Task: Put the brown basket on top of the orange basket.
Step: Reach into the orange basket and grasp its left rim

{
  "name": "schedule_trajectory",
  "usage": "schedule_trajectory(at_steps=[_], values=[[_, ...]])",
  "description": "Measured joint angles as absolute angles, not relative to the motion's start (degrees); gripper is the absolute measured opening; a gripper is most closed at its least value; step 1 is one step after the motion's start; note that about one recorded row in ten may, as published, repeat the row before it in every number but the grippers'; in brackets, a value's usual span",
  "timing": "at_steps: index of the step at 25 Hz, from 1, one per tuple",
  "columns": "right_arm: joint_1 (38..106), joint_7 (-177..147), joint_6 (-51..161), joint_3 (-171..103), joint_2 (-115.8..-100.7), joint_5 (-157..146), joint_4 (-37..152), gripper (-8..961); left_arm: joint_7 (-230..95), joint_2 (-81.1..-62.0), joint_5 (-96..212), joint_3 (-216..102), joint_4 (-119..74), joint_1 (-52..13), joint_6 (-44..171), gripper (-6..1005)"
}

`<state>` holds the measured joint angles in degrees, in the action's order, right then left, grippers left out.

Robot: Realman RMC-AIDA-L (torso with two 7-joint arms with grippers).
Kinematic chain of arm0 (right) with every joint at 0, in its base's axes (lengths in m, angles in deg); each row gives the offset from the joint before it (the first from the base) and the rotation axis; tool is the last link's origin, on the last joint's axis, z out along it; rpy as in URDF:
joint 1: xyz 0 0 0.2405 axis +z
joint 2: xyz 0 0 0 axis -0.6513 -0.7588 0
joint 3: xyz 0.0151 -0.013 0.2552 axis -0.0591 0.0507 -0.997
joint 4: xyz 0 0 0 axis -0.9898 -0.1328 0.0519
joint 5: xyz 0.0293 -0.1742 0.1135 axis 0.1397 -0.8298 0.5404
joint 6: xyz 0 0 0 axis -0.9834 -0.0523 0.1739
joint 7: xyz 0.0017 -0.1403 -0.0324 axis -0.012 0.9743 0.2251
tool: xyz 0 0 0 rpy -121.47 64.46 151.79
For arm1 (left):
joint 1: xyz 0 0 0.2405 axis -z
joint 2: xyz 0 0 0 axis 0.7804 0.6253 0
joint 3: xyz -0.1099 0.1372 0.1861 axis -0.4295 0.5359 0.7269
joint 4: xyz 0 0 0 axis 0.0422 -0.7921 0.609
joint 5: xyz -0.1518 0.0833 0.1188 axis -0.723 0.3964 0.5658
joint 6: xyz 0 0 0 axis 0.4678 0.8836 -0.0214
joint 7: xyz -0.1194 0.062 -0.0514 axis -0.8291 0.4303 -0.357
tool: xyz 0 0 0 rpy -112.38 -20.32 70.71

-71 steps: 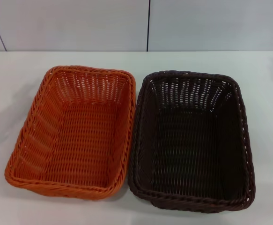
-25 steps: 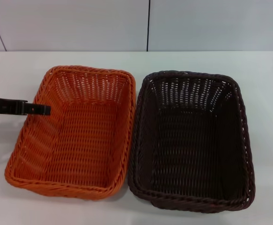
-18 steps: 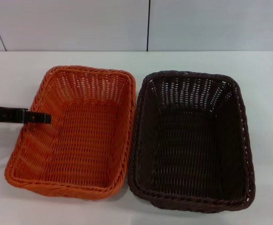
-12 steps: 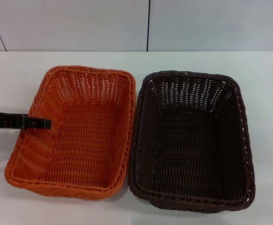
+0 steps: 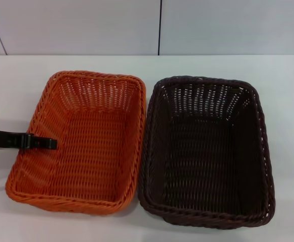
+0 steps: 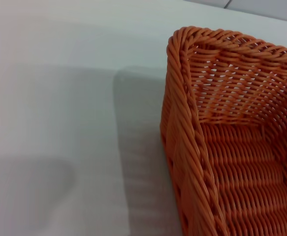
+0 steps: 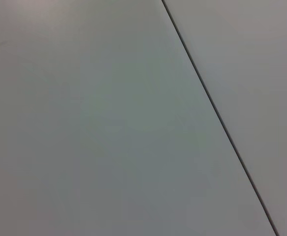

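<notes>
The orange basket [image 5: 94, 76] stands on the white table at the left. The brown basket [image 5: 207, 83] stands right beside it on the right, their long rims touching or nearly so. Both are upright and empty. My left gripper [image 5: 52, 143] reaches in from the left edge as a thin black bar, and its tip is over the orange basket's left rim. The left wrist view shows a corner of the orange basket [image 6: 190, 123] close up. My right gripper is out of view, and its wrist view shows only a plain grey surface with a dark seam.
The white table [image 5: 283, 91] extends behind and to both sides of the baskets. A wall of pale panels [image 5: 86, 25] with a dark vertical seam runs along the table's far edge.
The left gripper has come in from the left. Over the last second it has moved mainly down at the orange basket's left rim. The baskets have not moved.
</notes>
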<state>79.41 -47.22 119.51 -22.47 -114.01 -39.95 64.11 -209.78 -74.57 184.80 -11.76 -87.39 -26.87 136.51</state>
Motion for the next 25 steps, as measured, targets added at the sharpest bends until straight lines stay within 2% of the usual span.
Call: schedule_trajectory(at_steps=[6, 12, 15, 20, 25], values=[[79.20, -47.22, 119.42, -22.46, -114.01, -39.95, 64.03, 585, -209.70, -74.44, 184.66, -11.73, -87.67, -26.95, 136.80, 736], [78.92, -47.22, 119.42, -22.47, -114.03, -39.95, 63.81, 585, -209.57, -74.33, 184.40, -12.21, -87.84, -26.90, 136.68, 471], [78.88, -47.22, 119.43, -22.47, -114.05, -39.95, 63.70, 585, -209.05, -74.19, 184.32, -12.37, -88.14, -26.55, 137.15, 257], [79.08, -47.22, 119.58, -22.47, -114.08, -39.95, 63.67, 585, -209.03, -74.00, 184.32, -12.35, -88.61, -26.29, 137.80, 181], [79.31, -47.25, 119.99, -22.47, -114.10, -39.95, 63.69, 586, -209.01, -73.98, 184.29, -13.42, -89.09, -26.15, 138.03, 178]])
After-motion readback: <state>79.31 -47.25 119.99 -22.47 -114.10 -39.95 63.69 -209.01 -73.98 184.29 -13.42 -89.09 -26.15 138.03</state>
